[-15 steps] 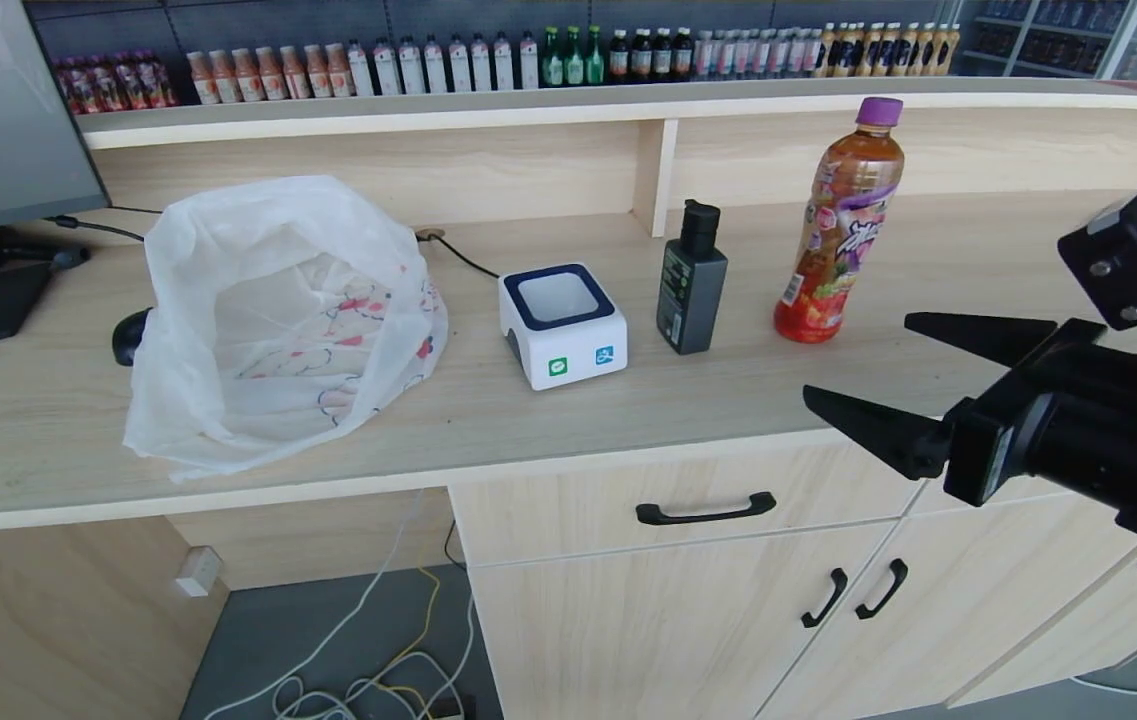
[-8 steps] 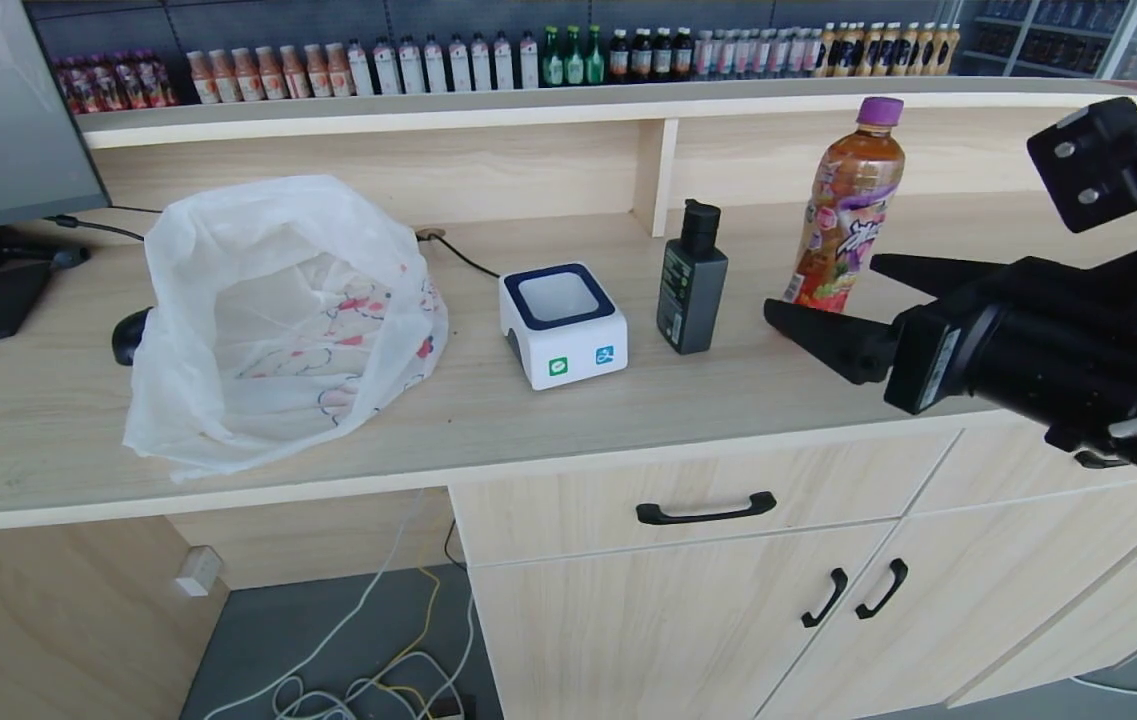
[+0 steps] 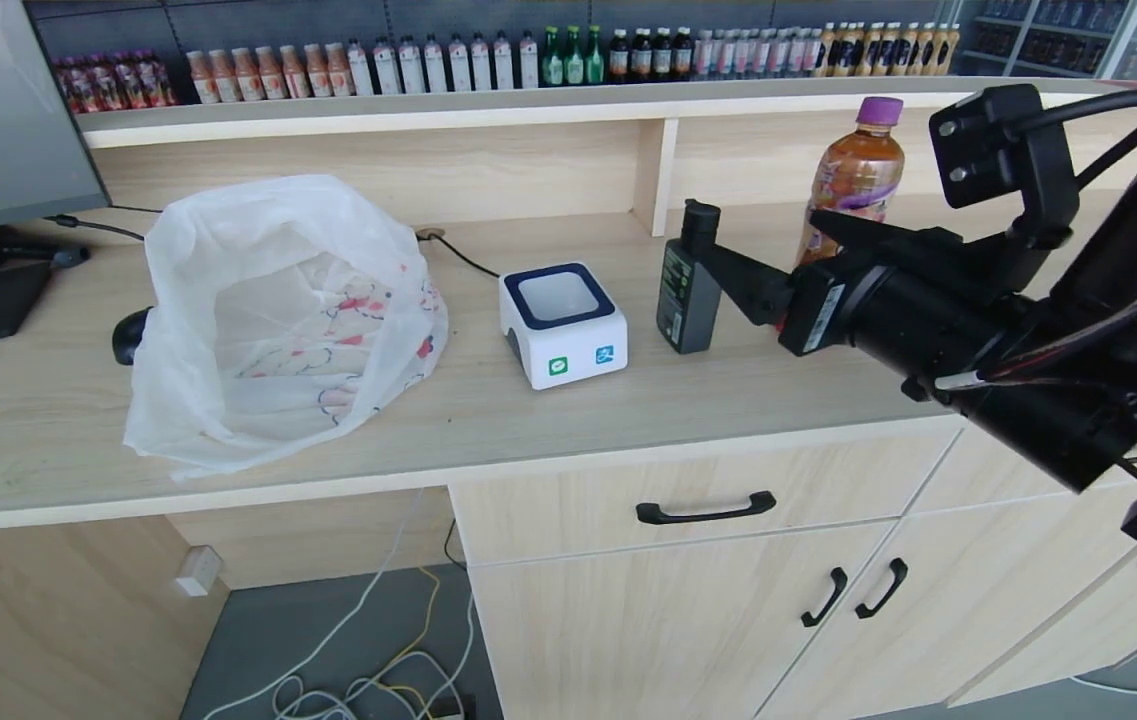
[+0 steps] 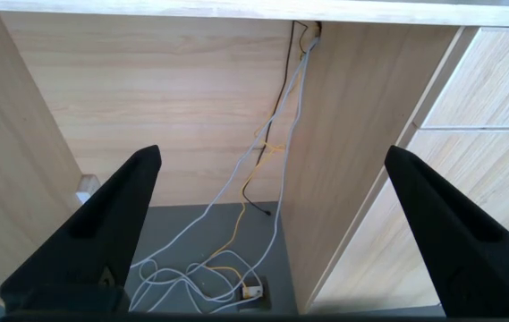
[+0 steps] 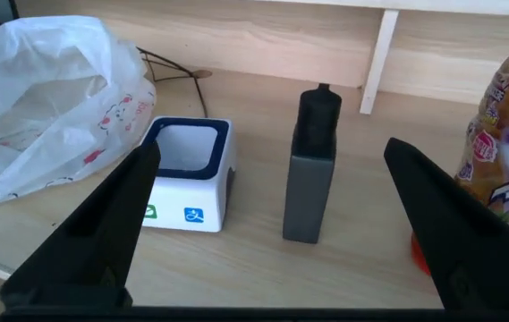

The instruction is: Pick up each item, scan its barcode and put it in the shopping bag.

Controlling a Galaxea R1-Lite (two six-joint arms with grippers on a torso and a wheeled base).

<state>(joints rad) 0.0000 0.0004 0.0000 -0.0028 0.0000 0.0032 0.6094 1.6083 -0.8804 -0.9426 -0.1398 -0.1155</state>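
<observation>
No wording is legible. The scanner (image 3: 562, 322) on the bench (image 3: 48, 400) carries two small square marks on its front face, a green sign (image 3: 558, 367) and a blue sign (image 3: 605, 355), each with a white symbol. The dark bottle (image 3: 690, 285) has a label of fine pale print, too small to read. The drink bottle (image 3: 856, 175) bears large stylised characters on a coloured label, not decipherable. The shopping bag (image 3: 278, 310) shows a red and pink printed pattern; no lettering can be made out. Labels on the shelf bottles (image 3: 568, 60) are too small to read.
</observation>
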